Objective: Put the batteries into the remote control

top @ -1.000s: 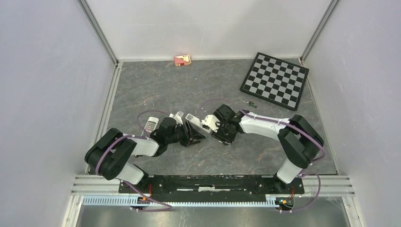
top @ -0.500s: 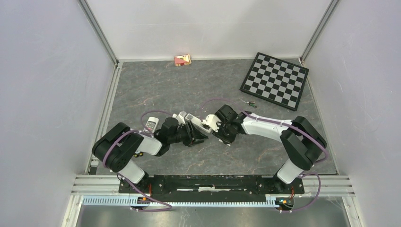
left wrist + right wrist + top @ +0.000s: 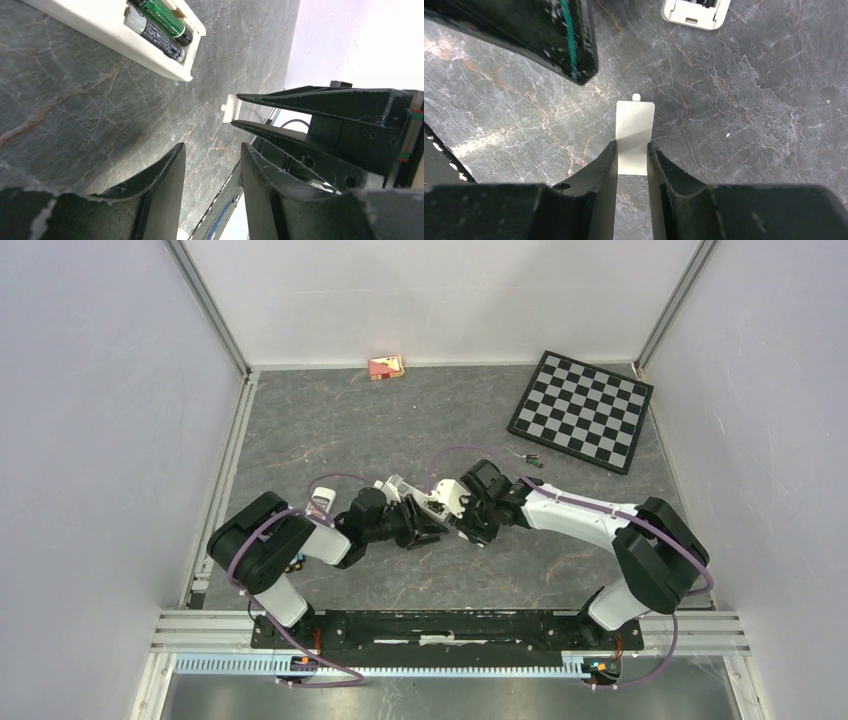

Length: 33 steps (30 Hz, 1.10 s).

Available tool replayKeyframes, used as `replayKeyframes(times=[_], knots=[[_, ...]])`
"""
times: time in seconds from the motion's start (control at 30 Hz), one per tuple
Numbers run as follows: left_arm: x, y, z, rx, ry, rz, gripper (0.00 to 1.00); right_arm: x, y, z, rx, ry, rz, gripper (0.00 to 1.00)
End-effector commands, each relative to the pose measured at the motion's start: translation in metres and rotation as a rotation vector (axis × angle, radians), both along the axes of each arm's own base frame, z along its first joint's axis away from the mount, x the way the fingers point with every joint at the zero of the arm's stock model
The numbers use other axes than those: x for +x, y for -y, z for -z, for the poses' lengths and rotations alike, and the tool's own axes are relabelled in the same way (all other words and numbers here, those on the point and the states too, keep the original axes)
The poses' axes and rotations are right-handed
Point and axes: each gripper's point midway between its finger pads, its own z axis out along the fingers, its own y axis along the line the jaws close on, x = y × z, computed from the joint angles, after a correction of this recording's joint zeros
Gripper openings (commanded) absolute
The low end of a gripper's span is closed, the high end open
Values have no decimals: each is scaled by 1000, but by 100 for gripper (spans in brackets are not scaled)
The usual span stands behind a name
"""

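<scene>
2 batteries (image 3: 159, 25): seated side by side in the open bay of the remote control (image 3: 90, 27). 1 is green-wrapped, 1 dark with silver print. Both look fully down.
Remote control shell: white hard plastic, square-edged, lying back-up on the table (image 3: 330, 420), just ahead of both grippers.
Left gripper (image 3: 212, 150): fingers parted, nothing between them, low over the table near the bay end of the remote.
Right gripper (image 3: 632, 146): clamped on the battery cover (image 3: 634, 117), pinching its 2 long edges toward the rear. The latch tab points at the remote.
Cover handling: thin, light, stiff and smooth, so it can slip or twist in the pads. Edge grip looks right; keep force low, since the tab is probably the fragile bit.
Cell handling: small rigid smooth cylinders that will roll if tipped out. Take 1 across mid-barrel if it needs reseating.
Loose cylinders (image 3: 525, 457): about 2 slim dark ones on the table just beside the checkerboard (image 3: 582, 410), well apart from the remote. Too small to tell more.
Surface: grey marbled, matte, flat.
Status: my read is that the cells are loaded and closing the bay is what's left.
</scene>
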Motion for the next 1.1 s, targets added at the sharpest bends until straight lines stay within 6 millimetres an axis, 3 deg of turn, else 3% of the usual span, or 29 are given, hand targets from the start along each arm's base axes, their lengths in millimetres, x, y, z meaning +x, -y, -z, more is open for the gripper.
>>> replayKeyframes(times=[0.0,0.47,0.67,0.77,0.8,0.93,1.07], knots=[[7,16,-13,-49,11,3,51,4,-14,-17,93,31,-18,31],[8,32,-12,-94,-34,-9,47,0,-34,-22,196,13,-54,32],[6,34,-16,-116,-47,3,30,3,-40,-24,222,17,-56,32],[7,35,-17,-125,-43,5,12,2,-41,-22,226,12,-57,32],[7,35,-17,-128,-42,2,3,3,-40,-21,223,12,-53,34],[7,34,-18,-120,-20,8,2,5,-36,-21,214,27,-19,60],[6,29,-21,-106,20,29,2,6,-32,-43,305,41,31,77]])
